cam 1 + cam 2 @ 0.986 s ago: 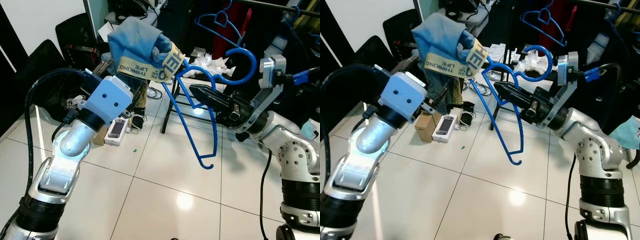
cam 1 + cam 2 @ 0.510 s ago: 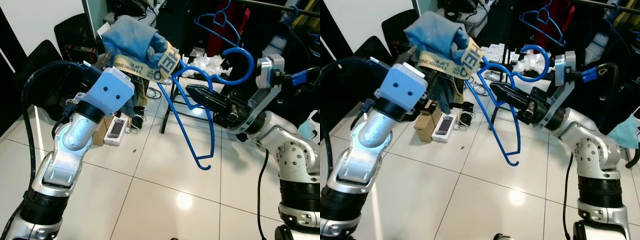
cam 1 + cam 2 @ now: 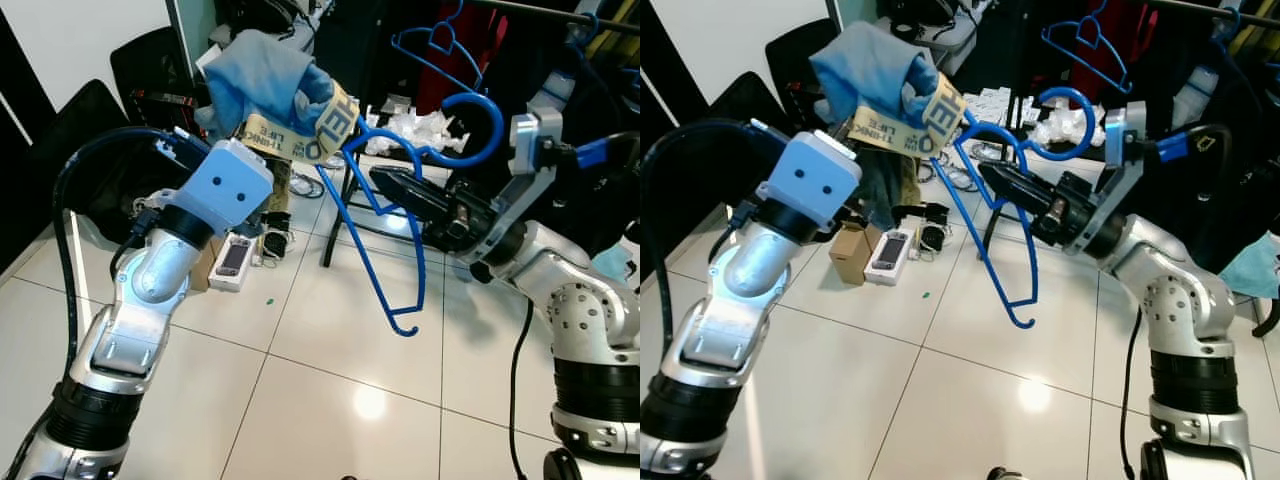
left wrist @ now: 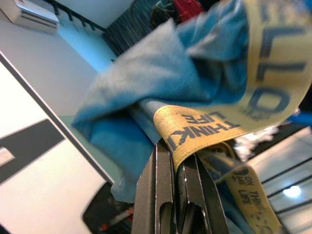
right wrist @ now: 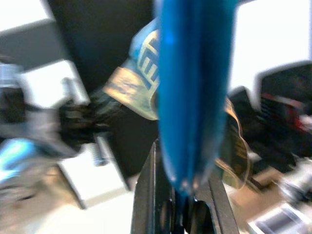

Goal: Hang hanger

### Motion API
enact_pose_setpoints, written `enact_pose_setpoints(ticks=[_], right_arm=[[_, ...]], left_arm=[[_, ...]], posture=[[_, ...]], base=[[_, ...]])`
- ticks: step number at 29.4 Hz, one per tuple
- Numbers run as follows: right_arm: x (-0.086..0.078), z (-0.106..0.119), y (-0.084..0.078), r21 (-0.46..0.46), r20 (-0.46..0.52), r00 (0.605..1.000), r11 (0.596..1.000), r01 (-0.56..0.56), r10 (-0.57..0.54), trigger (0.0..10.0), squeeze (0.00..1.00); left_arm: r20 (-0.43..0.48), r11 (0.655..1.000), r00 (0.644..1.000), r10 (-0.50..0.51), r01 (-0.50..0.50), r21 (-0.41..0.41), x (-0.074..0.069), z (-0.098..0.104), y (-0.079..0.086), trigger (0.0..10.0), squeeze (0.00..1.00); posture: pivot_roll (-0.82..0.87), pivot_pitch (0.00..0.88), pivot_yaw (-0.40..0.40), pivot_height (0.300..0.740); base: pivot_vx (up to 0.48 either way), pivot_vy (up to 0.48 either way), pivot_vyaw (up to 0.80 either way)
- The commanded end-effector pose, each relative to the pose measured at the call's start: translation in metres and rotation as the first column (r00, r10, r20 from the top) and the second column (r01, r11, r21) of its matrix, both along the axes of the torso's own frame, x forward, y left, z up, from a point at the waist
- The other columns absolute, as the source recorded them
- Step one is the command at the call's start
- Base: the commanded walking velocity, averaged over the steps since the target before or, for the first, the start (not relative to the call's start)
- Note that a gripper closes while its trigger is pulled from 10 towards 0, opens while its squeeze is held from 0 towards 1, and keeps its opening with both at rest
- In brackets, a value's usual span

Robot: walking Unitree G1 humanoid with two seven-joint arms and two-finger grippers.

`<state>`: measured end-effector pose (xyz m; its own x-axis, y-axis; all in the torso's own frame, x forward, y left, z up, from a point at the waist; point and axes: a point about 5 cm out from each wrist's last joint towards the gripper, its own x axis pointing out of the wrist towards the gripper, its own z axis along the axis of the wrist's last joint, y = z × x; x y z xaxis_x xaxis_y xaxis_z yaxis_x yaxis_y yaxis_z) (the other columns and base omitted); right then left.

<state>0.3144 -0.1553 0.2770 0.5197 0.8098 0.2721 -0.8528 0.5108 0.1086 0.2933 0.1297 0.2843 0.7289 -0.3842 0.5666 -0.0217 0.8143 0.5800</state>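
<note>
A blue plastic hanger (image 3: 385, 215) is held up over the tiled floor, its hook (image 3: 470, 115) curling toward the back right. My right gripper (image 3: 385, 182) is shut on the hanger's upper bar, and the blue bar (image 5: 192, 92) runs between its fingers in the right wrist view. A light blue garment (image 3: 265, 80) with a yellow printed band (image 3: 300, 140) drapes over the hanger's left shoulder. My left gripper (image 4: 178, 156) is shut on that garment, pinching the cloth and the yellow band (image 4: 209, 127) high at the left.
A second blue hanger (image 3: 440, 45) hangs on a dark rail (image 3: 560, 15) at the back right among dark clothes. A black stool (image 3: 355, 200), a cardboard box (image 3: 848, 250), a small white device (image 3: 233, 260) and cables lie on the floor behind. Shiny tiles (image 3: 330, 390) stretch in front.
Both arms barely moved with the hanger and garment. The garment sits a little further onto the hanger's shoulder.
</note>
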Motion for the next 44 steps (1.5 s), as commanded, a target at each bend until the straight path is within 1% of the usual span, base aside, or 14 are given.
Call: enact_pose_setpoints(ticks=[1, 6, 9, 14, 20, 23, 26, 28, 30, 31, 32, 38, 43, 44], right_arm=[[0.003, -0.007, 0.002, -0.053, -0.027, 0.999, 0.998, 0.029, -0.031, 10.0, 0.0], [0.007, -0.025, 0.0, -0.184, -0.102, 0.991, 0.98, 0.07, -0.09, 10.0, 0.0], [0.009, -0.04, -0.006, -0.314, -0.134, 0.978, 0.943, 0.113, -0.162, 10.0, 0.0], [0.0, -0.041, -0.005, -0.353, -0.122, 0.988, 0.934, 0.049, -0.098, 10.0, 0.0], [0.002, -0.028, -0.002, -0.237, -0.082, 0.991, 0.968, 0.081, -0.103, 10.0, 0.0], [0.008, -0.002, -0.007, -0.015, -0.05, 0.99, 0.991, 0.135, -0.135, 10.0, 0.0], [0.012, 0.004, -0.012, 0.049, -0.056, 0.984, 0.984, 0.17, -0.167, 10.0, 0.0], [0.018, 0.002, -0.015, 0.027, -0.078, 0.973, 0.975, 0.222, -0.219, 10.0, 0.0], [0.022, -0.024, -0.01, -0.181, -0.125, 0.956, 0.953, 0.243, -0.267, 10.0, 0.0], [0.022, -0.024, -0.01, -0.181, -0.125, 0.956, 0.953, 0.243, -0.267, 10.0, 0.0], [0.006, -0.055, 0.005, -0.373, -0.199, 0.967, 0.925, 0.074, -0.157, 10.0, 0.0], [-0.001, -0.066, 0.014, -0.368, -0.305, 0.945, 0.93, 0.001, -0.121, 10.0, 0.0], [0.026, -0.061, -0.004, -0.298, -0.288, 0.888, 0.915, 0.273, -0.358, 10.0, 0.0], [0.034, -0.05, -0.014, -0.239, -0.257, 0.866, 0.897, 0.373, -0.429, 10.0, 0.0]], left_arm=[[-0.032, 1.0, 0.999, -0.021, 0.021, -0.011, -0.002, -0.006, -0.001, 0.0, 0.0], [-0.045, 1.0, 0.999, -0.025, 0.024, -0.018, -0.002, -0.008, -0.001, 0.0, 0.0], [-0.058, 0.999, 0.998, -0.031, 0.03, -0.018, -0.003, -0.011, -0.001, 0.0, 0.0], [-0.069, 0.999, 0.997, -0.042, 0.04, -0.02, -0.002, -0.013, -0.004, 0.2, 0.0], [-0.078, 0.998, 0.996, -0.051, 0.05, -0.024, -0.002, -0.014, -0.006, 0.4, 0.0], [-0.09, 0.999, 0.995, -0.05, 0.048, -0.022, -0.002, -0.016, -0.005, 0.5, 0.0], [-0.095, 0.999, 0.994, -0.049, 0.047, -0.021, -0.002, -0.017, -0.004, 0.5, 0.0], [-0.098, 0.999, 0.994, -0.05, 0.048, -0.02, -0.003, -0.017, -0.004, 0.5, 0.0], [-0.101, 0.999, 0.994, -0.053, 0.051, -0.02, -0.002, -0.017, -0.005, 0.6, 0.0], [-0.101, 0.999, 0.994, -0.053, 0.051, -0.02, -0.002, -0.017, -0.005, 0.6, 0.0], [-0.101, 0.998, 0.993, -0.055, 0.054, -0.021, -0.001, -0.017, -0.007, 0.8, 0.0], [-0.097, 0.998, 0.993, -0.062, 0.06, -0.027, -0.001, -0.015, -0.008, 1.0, 0.0], [-0.091, 0.997, 0.993, -0.071, 0.068, -0.038, 0.0, -0.011, -0.007, 0.9, 0.0], [-0.094, 0.997, 0.993, -0.071, 0.068, -0.04, -0.001, -0.011, -0.006, 0.9, 0.0]], posture=[[-0.03, 0.148, -0.027, 0.74], [-0.03, 0.144, -0.034, 0.74], [-0.03, 0.143, -0.035, 0.74], [-0.04, 0.142, -0.033, 0.74], [-0.04, 0.147, -0.034, 0.74], [-0.04, 0.154, -0.034, 0.74], [-0.04, 0.154, -0.034, 0.74], [-0.04, 0.154, -0.034, 0.74], [-0.04, 0.153, -0.033, 0.74], [-0.04, 0.153, -0.033, 0.74], [-0.04, 0.153, -0.035, 0.74], [-0.04, 0.153, -0.03, 0.74], [-0.04, 0.152, -0.031, 0.74], [-0.03, 0.152, -0.032, 0.74]], base=[[0.0, 0.0, 0.0], [0.0, 0.0, 0.0], [0.0, 0.0, 0.0], [0.0, 0.0, 0.0], [0.0, 0.0, 0.0], [0.0, 0.0, 0.0], [0.0, 0.0, 0.0], [0.0, 0.0, 0.0], [0.0, 0.0, 0.0], [0.0, 0.0, 0.0], [0.0, 0.0, 0.0], [0.0, 0.0, 0.0], [0.0, 0.0, 0.0], [0.0, 0.0, 0.0]])
